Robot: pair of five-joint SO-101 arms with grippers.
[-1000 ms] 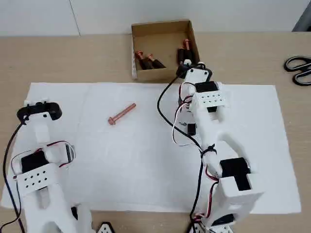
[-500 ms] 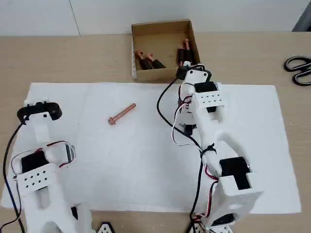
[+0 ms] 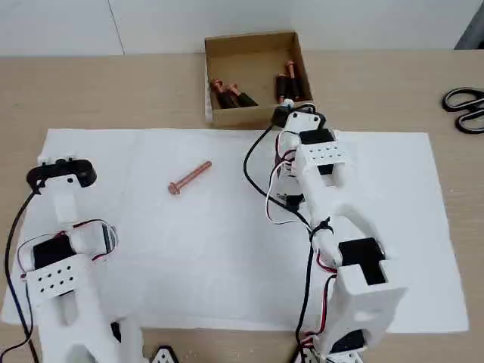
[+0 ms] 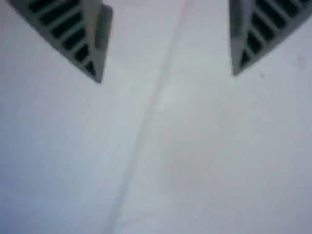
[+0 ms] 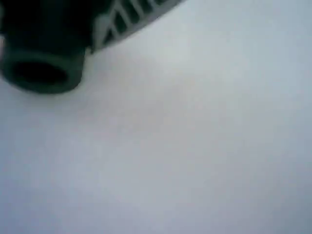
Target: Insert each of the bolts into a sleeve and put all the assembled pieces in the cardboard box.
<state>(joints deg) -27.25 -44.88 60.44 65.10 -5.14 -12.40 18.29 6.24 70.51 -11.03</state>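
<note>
Left tool (image 3: 60,172) at left of the frame over the white paper sheet (image 3: 227,265), fingers (image 4: 95,53) apart, nothing between them. Copper bolt (image 3: 190,178) lies loose on the paper, left of centre, well apart from both tools. Cardboard box (image 3: 253,41) on the table (image 3: 113,91) at top centre, with assembled pieces (image 3: 227,94) inside at its left and right sides. Right tool (image 3: 293,115) just below the box's lower right corner, clamped on a black sleeve (image 5: 41,58), ribbed finger (image 5: 131,17) against it. Scissors (image 3: 465,106) at right edge.
</note>
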